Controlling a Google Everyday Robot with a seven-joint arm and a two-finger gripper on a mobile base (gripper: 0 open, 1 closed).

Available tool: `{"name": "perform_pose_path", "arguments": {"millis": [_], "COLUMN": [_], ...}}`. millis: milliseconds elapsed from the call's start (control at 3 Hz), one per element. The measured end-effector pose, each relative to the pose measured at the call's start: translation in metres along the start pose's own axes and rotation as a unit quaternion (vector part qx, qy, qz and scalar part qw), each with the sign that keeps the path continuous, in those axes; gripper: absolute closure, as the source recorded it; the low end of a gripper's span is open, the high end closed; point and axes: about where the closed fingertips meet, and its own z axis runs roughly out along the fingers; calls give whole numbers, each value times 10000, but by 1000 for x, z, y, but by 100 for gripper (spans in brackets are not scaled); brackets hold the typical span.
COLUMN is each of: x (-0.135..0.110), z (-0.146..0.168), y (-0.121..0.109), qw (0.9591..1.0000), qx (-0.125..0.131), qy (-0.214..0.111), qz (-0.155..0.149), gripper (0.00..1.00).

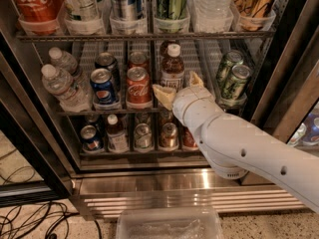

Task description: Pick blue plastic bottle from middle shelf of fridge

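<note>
— So, what shares the middle shelf [208,56] of the fridge [149,179], starting at the left?
— Two clear crinkled water bottles [61,82] lean at the left end. Next comes a blue Pepsi can [103,86] with a dark can [105,61] behind it. Then there is a red Coca-Cola can [138,86] with another red can [138,59] behind. At the right end stand two green cans [232,78].
— And between the red cans and the green ones?
— The blue plastic bottle [172,67], upright in its own lane, just beside the Coca-Cola can. It is clear plastic holding dark brown drink, with a white screw cap and a pale label with dark print. It stands taller than the cans around it.
— What stands in front of it?
— The gripper [179,87], on a white arm [249,151] that reaches in from the lower right. Its wrist covers the bottle's foot and some of the lower shelf's cans [143,136].
— How are the fingers [163,95]?
— Spread apart. The tan one nearer the Coca-Cola can lies low, before the gap between that can and the bottle. The other rises just right of the label. The bottle's lower body sits between them, but I cannot tell whether either one touches the plastic.
— And lower down?
— A clear plastic bin [169,225] sits on the floor before the grille, with cables [30,218] to its left.
</note>
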Motion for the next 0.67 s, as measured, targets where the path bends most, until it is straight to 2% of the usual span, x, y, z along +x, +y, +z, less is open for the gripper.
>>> {"name": "perform_pose_path", "arguments": {"millis": [333, 667], "x": [4, 6], "z": [8, 14], "y": [-2, -2], "qw": [10000, 9999], "qx": [-8, -36], "qy": [54, 88], "qz": [60, 111], "gripper": [28, 47]}}
